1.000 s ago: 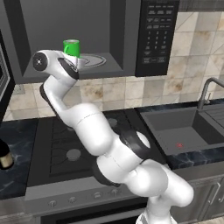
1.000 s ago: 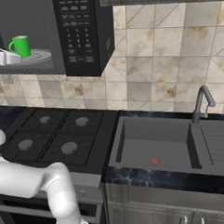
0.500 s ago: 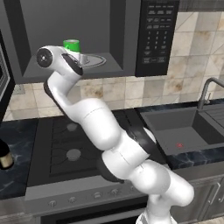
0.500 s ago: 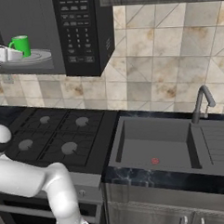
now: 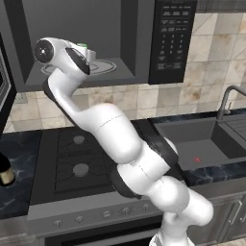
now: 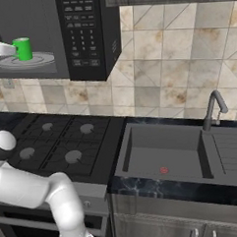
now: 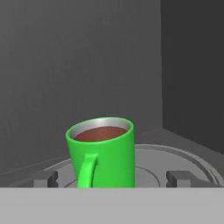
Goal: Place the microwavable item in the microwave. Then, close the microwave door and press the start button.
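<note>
The green mug (image 7: 103, 152) stands on the turntable (image 7: 175, 159) between the released tool's (image 7: 112, 178) fingers.

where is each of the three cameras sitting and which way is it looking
Left base view: behind the arm to its left, looking forward at the microwave, stove and sink; the white arm rises from lower right.
Right base view: behind to its right, same direction; arm at lower left, open gripper beside the green mug.
Hand view: on the hand, looking into the microwave at the mug; two finger tips flank it.
All share the mug on the turntable.
</note>
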